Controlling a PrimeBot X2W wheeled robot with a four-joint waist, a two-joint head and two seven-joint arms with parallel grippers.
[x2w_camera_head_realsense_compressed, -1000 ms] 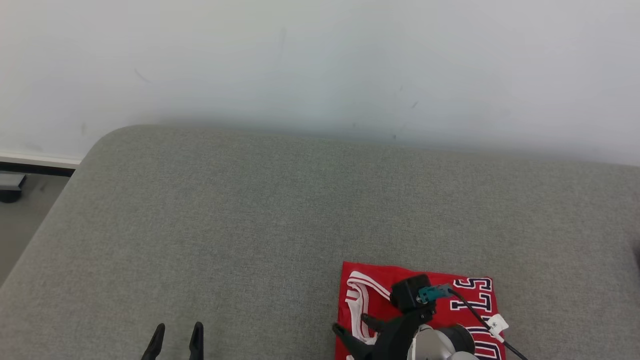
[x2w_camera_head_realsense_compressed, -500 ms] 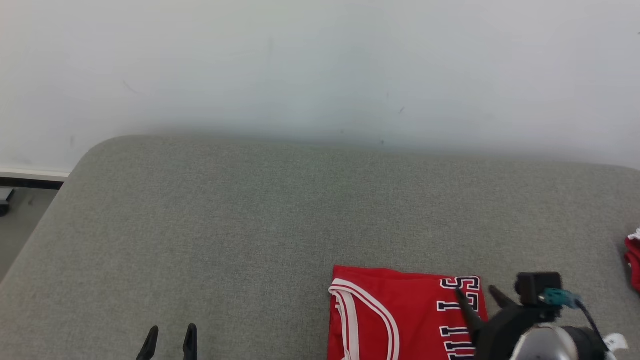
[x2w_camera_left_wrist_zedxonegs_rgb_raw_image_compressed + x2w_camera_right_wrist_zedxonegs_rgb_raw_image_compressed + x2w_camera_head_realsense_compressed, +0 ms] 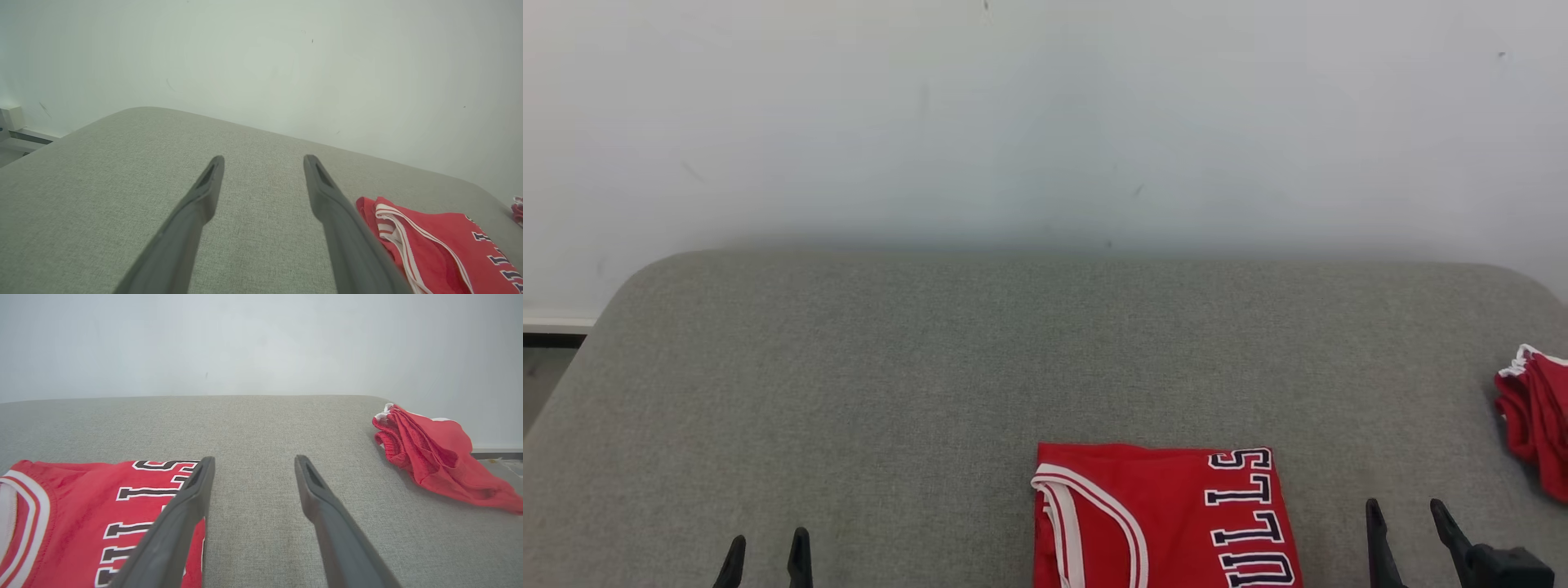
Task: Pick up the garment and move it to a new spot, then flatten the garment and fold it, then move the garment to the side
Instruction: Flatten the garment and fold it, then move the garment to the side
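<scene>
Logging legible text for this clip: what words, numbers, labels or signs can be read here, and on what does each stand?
"ULLS": dark letters edged in white, running sideways on the folded red jersey; anything before the U is cut off by the head view's bottom edge.
Crumpled red garment at the right: no lettering shows.
Wall and grey cushion: no text, only faint marks on the wall.

The folded red jersey [image 3: 1160, 523] is lying flat on the grey cushion [image 3: 931, 384]. The left gripper [image 3: 768, 539] and right gripper [image 3: 1404, 506] are standing open, clear of it. A crumpled red garment [image 3: 1535, 425] is lying well right.
</scene>
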